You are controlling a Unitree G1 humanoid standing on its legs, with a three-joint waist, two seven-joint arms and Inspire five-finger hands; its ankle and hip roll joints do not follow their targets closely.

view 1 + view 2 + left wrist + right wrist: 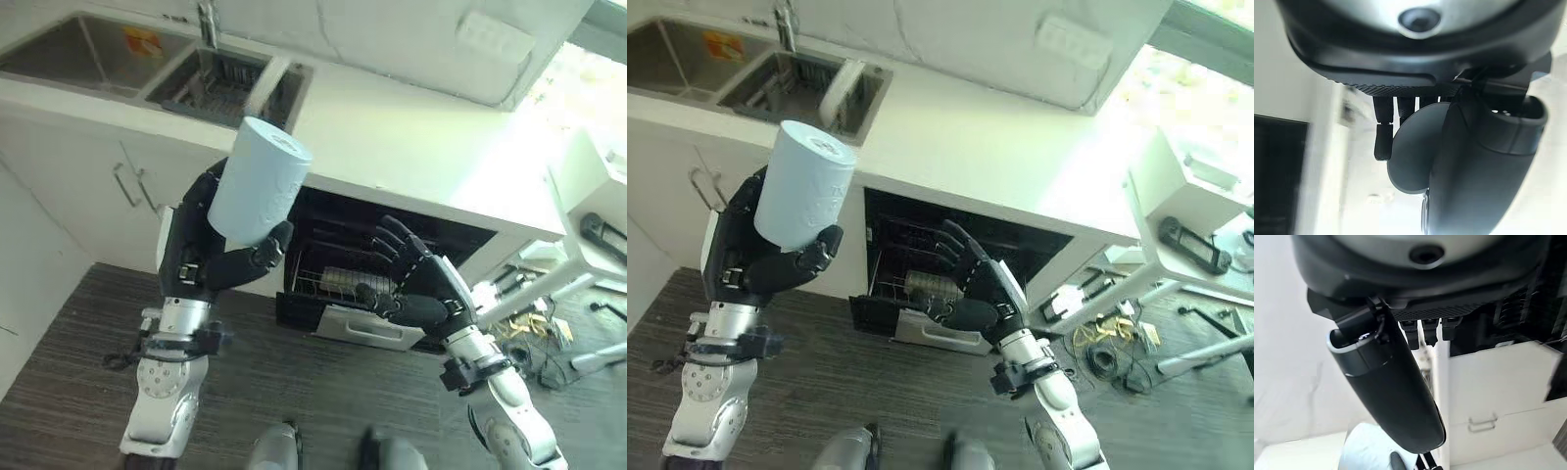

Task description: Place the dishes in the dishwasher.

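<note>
Before dishwasher (382,264), left hand (201,250) grips tilted cup (260,181).

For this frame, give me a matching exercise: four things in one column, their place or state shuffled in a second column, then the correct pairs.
Things:
1. pale blue cup
2. left robot hand
3. right robot hand
4. dishwasher

Place or state:
A. open below the counter, rack showing
B. held up in front of the cabinet
C. fingers relaxed, holding nothing
D. curled round the cup

Pairs: 1-B, 2-D, 3-C, 4-A
</note>
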